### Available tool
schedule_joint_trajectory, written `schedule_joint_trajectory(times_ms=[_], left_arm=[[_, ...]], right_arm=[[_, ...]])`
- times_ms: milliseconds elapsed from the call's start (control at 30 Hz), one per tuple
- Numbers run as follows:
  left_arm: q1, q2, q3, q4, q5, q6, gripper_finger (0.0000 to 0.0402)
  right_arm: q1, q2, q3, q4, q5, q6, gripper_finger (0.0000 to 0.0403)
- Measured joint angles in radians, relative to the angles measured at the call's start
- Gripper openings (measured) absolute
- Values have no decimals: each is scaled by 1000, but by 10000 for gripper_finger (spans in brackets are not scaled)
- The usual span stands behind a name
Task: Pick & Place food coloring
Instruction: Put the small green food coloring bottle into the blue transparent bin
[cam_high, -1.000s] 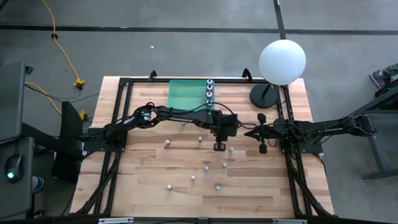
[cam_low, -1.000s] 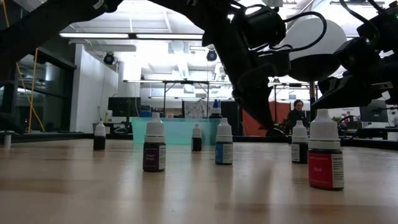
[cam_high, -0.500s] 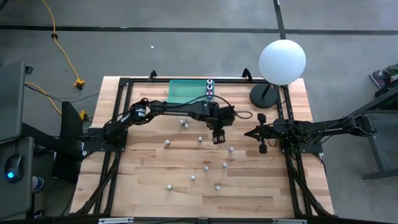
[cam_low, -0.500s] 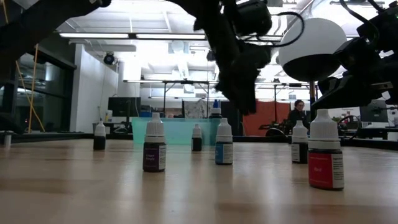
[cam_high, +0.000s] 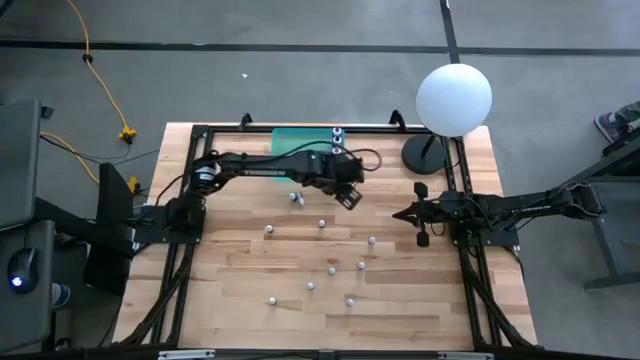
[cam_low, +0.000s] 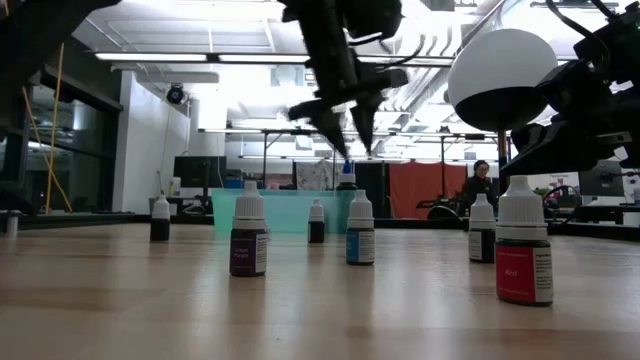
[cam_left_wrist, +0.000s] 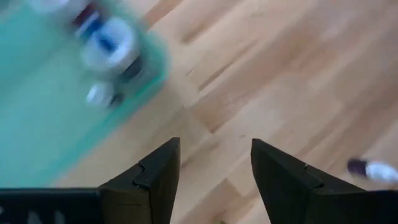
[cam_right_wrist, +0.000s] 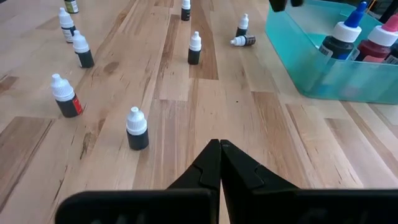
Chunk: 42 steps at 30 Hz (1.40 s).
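Observation:
Several small food coloring bottles with white caps stand scattered on the wooden table (cam_high: 420, 320), such as one at the middle (cam_high: 321, 222) and one nearer the right (cam_high: 371, 240). One bottle (cam_right_wrist: 242, 41) lies on its side. More bottles (cam_high: 337, 142) stand inside the teal bin (cam_high: 300, 148) at the far edge. My left gripper (cam_high: 350, 197) hovers open and empty above the table, just in front of the bin's right end; its two fingers (cam_left_wrist: 155, 180) frame bare wood. My right gripper (cam_right_wrist: 219, 146) rests shut at the right side (cam_high: 398, 214).
A white globe lamp (cam_high: 453, 98) on a black base (cam_high: 425, 155) stands at the far right corner. In the low view a red-labelled bottle (cam_low: 523, 245) is closest, with others (cam_low: 248, 235) beyond. Open wood lies along the near edge.
My left gripper has opened, risen and moved from beside the bottle near the table's middle right toward the far edge and the teal bin, rolling as it went. No bottle moved with it; all stay where they stood.

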Motion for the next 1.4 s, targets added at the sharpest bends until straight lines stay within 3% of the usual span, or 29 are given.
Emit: schedule_joint_trajectory(times_ms=[133, 467, 767, 867, 1000, 1133, 1300, 1400], left_arm=[[0, -76, -130, 58, -4, -248, 189], [0, -249, -538, 377, 16, -572, 189], [0, -282, -605, 393, 15, -585, 189], [0, -286, -605, 396, 16, -492, 189], [0, -307, -605, 387, -6, -259, 189], [0, -336, -604, 373, -29, 61, 189], [0, -379, -605, 308, -20, 596, 189], [0, -415, -604, 227, -14, 762, 189]], right_arm=[[0, 0, 0, -1, 0, 0, 0], [0, 1, 0, -3, 0, 0, 0], [0, 0, 0, -3, 0, 0, 0], [0, 0, 0, -1, 0, 0, 0], [0, 0, 0, 0, 0, 0, 0], [0, 0, 0, 0, 0, 0, 0], [0, 0, 0, -1, 0, 0, 0], [0, 0, 0, 1, 0, 0, 0]])
